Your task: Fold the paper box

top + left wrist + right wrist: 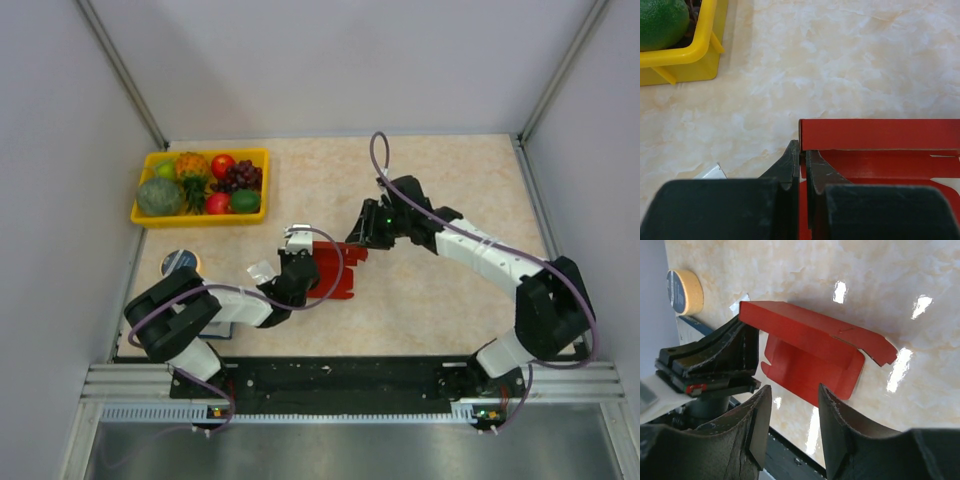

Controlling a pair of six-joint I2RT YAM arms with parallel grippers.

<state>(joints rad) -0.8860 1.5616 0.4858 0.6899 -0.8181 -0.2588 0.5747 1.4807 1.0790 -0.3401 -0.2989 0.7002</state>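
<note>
Overhead, I see both arms meeting near the middle of the beige marbled surface (450, 180). The left fingers (308, 278) sit at the left side of the paper box (338, 275), a thin bright red cardboard piece with die-cut tabs, and the right fingers (358, 240) are at its far edge. A yellow plastic tray (200, 220) of assorted fruit stands well apart at the far left. A cream-rimmed roll of tape (180, 262) lies near the left edge, and a small whitish plastic wrapper (262, 271) lies just beside the left arm.

From the left wrist, the left fingers are clenched on the paper box (875, 135), a sliver of red pinched between their tips. One long red panel runs across just beyond them, turned up from the flat red sheet below it. A corner of the yellow plastic tray (690, 55) shows at top left with a round green fruit (660, 20) inside; the wrapper's corner pokes out at the lower left.

From the right wrist, the paper box (805, 335) is lifted at one end, the left fingers grasping that end of the long panel. A rounded flap hangs beneath the panel, and a notched tab reaches to the right. The right fingers stand partly closed, with the flap's lower edge at the mouth of their gap; I cannot tell whether either touches it. The roll of tape (685, 290) rests at the upper left.
</note>
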